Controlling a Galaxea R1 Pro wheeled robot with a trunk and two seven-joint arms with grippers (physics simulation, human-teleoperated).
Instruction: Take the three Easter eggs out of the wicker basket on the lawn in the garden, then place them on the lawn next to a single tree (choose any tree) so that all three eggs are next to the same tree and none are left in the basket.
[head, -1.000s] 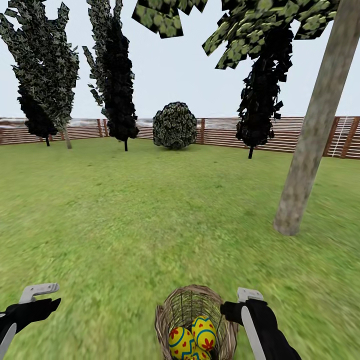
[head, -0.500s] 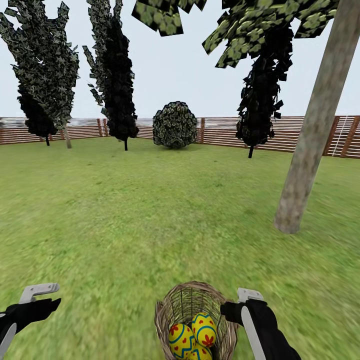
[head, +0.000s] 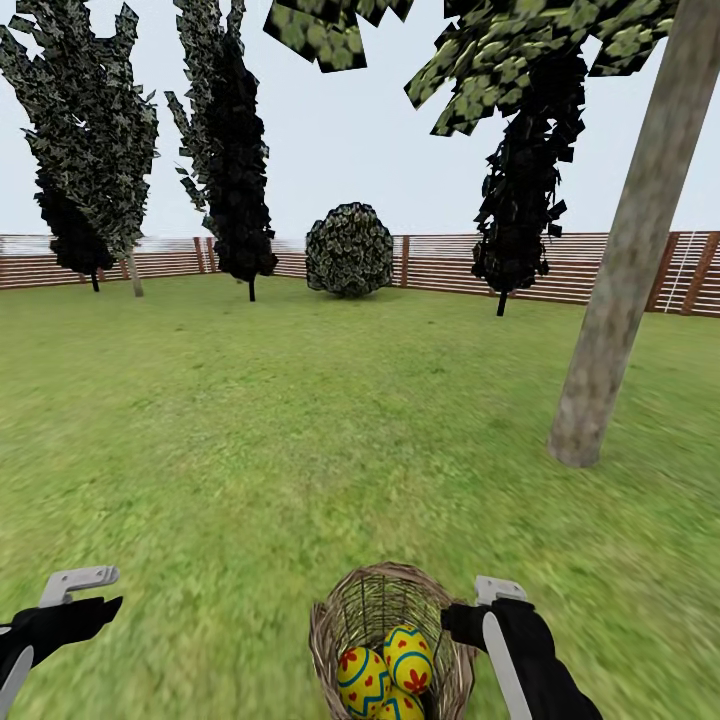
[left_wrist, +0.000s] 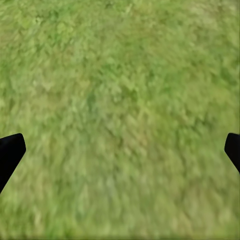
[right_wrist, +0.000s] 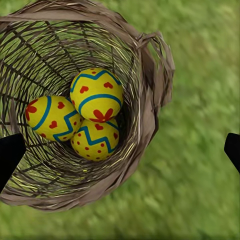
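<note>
Three eggs (right_wrist: 95, 115) lie bunched in the bottom of the basket (right_wrist: 150, 85), all touching: one sits on top of the pile, one to its side and one beneath. The basket stands on the lawn (head: 300, 440), directly under my right hand (right_wrist: 120, 150) as its wrist camera looks down. That hand's fingers (right_wrist: 10, 152) are spread wide; one dark tip shows over the basket's wall, the other over bare grass outside the rim. The small loop handle (right_wrist: 160, 50) sits on the rim on the side toward that outer finger. Nothing is between the fingers but air.

In the head view the basket (head: 335, 640) is just beside my right hand (head: 480, 610), between my two arms and closer to the right one. My left hand (head: 75, 600) hangs well apart from it, out over open grass. Its wrist camera shows blurred lawn (left_wrist: 120, 110) with a dark fingertip (left_wrist: 10, 152) at each edge, so this hand is spread too and holds nothing.

Ahead of my right hand and out to its right rises the tree (head: 620, 290), its pale trunk leaning and planted in the grass, well apart from the basket. Farther off, dark narrow trees (head: 230, 150) and a round shrub (head: 350, 250) stand before the slat fence (head: 580, 265).
</note>
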